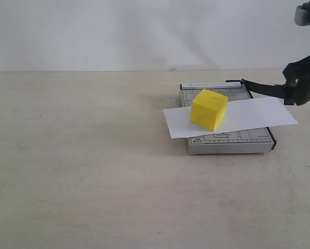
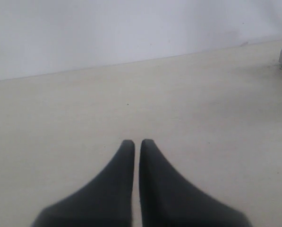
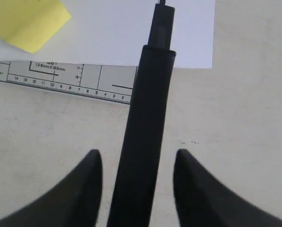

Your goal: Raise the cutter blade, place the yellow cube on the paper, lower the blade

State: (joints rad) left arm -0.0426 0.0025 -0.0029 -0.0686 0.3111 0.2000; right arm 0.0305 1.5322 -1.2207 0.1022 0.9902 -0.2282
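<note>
Bare tabletop (image 1: 92, 202) fills the front of the exterior view. Behind it sits the grey cutter base (image 1: 232, 141), with the paper (image 1: 258, 115) laid across it and overhanging both sides. The yellow cube (image 1: 209, 109) stands on the left part of the paper, one corner turned toward the camera. The cutter blade (image 1: 264, 88) is raised. Its long axis runs from the hinge at the base's far right corner out to the right, and its thick end reaches the right gripper (image 1: 292, 89) above the paper's right end. In the left wrist view the left gripper (image 2: 137, 144) has its fingers pressed together on nothing, hovering over bare table well apart from the base, of which only a corner shows. In the right wrist view the handle (image 3: 143, 142) lies lengthwise between the spread fingers, with a gap on either side, so nothing is pinched. Its thin end points away over the paper, and the cube is off to one side. The main risk seems to be that the unclamped handle slips free and the blade drops hard. That would slice or jerk the overhanging paper and shift the cube with it. A grip closed off-centre could also twist the blade sideways.
</note>
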